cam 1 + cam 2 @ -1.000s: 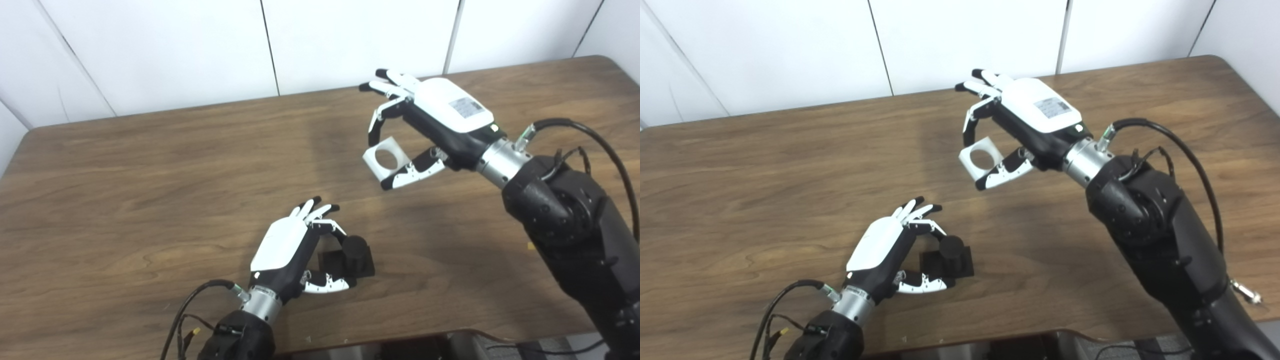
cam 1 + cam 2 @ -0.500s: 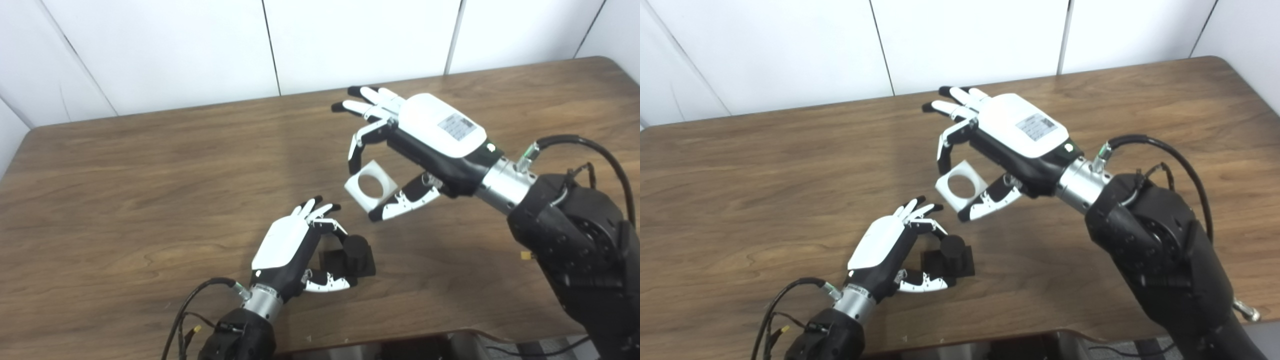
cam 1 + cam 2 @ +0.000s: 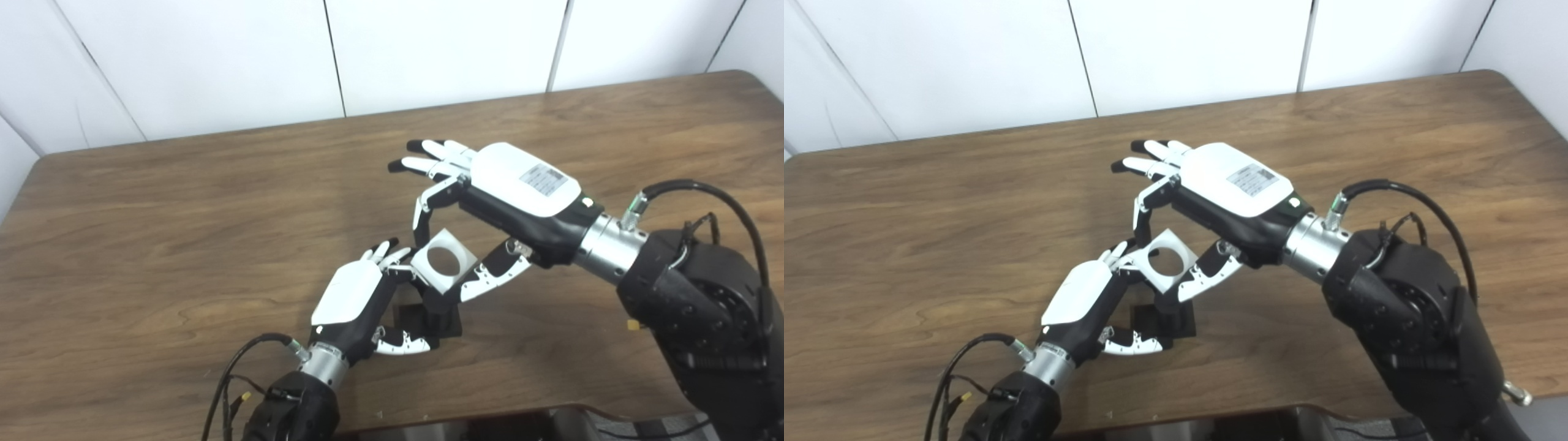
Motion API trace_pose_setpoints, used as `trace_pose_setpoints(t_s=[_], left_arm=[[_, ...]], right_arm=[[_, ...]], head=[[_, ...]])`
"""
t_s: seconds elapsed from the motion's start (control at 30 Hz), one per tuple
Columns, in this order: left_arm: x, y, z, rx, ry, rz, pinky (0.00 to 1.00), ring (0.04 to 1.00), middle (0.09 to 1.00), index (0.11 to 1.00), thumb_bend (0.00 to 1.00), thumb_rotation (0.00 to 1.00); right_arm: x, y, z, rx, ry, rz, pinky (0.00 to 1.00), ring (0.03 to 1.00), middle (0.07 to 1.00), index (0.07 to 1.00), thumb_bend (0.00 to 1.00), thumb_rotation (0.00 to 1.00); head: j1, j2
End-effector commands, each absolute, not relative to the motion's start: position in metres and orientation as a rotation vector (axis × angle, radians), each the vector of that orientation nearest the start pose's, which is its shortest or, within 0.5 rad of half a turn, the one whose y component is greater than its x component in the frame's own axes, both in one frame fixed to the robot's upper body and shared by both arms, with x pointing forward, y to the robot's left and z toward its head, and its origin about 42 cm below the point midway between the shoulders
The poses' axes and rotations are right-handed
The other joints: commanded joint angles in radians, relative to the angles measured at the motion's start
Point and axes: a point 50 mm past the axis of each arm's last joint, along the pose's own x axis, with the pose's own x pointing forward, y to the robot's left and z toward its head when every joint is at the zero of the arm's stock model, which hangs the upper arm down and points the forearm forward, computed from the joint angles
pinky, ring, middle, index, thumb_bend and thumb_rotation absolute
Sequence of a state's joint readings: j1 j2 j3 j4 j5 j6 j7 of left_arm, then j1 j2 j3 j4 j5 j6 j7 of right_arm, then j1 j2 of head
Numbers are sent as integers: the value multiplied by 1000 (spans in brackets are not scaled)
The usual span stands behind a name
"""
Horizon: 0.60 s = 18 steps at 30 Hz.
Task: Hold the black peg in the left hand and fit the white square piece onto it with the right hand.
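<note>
I see the white square piece held tilted, one corner up like a diamond, its round hole facing up and toward the cameras. My right hand has it pinched between thumb and one finger, the other fingers spread out straight toward the left. The piece hangs just above the black peg, which stands upright on its square base on the brown table; the piece covers only the far edge of the peg's top from here, so I cannot tell whether they touch. My left hand is closed around the peg's base, thumb low in front, fingertips reaching up beside the white piece's left corner. Behind the table stands a white panelled wall.
</note>
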<state>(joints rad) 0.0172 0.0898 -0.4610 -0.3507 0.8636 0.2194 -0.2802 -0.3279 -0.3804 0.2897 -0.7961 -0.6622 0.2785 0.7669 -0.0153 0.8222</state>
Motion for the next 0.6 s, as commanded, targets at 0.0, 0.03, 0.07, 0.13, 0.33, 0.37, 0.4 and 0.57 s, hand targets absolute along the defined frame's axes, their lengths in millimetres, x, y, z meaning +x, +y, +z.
trace_pose_setpoints(t_s=[0.0, 0.03, 0.07, 0.13, 0.33, 0.37, 0.4, 0.57], left_arm=[[246, 116, 160, 932, -166, -447, 1000, 1000, 915, 489, 515, 75], [246, 116, 160, 931, -164, -448, 1000, 1000, 916, 489, 515, 75], [246, 116, 161, 928, -161, -448, 1000, 1000, 917, 489, 515, 75], [246, 115, 162, 927, -162, -449, 1000, 1000, 915, 489, 515, 75], [245, 114, 163, 923, -159, -452, 1000, 1000, 918, 490, 516, 74], [245, 114, 163, 924, -158, -452, 1000, 1000, 918, 490, 516, 74], [245, 114, 164, 924, -158, -452, 1000, 1000, 918, 490, 517, 73], [244, 114, 165, 940, -163, -453, 1000, 1000, 918, 490, 517, 74]], right_arm=[[254, -177, 324, -1181, -597, 630, 985, 1000, 934, 492, 517, 158], [254, -177, 322, -1183, -594, 634, 985, 1000, 936, 492, 517, 158], [254, -176, 321, -1185, -588, 638, 986, 1000, 938, 492, 517, 158], [255, -175, 317, -1186, -573, 648, 991, 1000, 941, 493, 516, 157], [259, -174, 307, -1205, -541, 665, 994, 1000, 944, 494, 516, 159], [259, -174, 306, -1203, -540, 666, 992, 1000, 944, 494, 516, 159], [259, -174, 305, -1201, -540, 666, 990, 1000, 942, 494, 516, 159], [260, -173, 296, -1192, -524, 687, 994, 1000, 939, 493, 516, 157]], head=[[0, 1], [0, 1], [0, 1], [2, 0], [3, 4], [2, 5], [2, 5], [2, 4]])
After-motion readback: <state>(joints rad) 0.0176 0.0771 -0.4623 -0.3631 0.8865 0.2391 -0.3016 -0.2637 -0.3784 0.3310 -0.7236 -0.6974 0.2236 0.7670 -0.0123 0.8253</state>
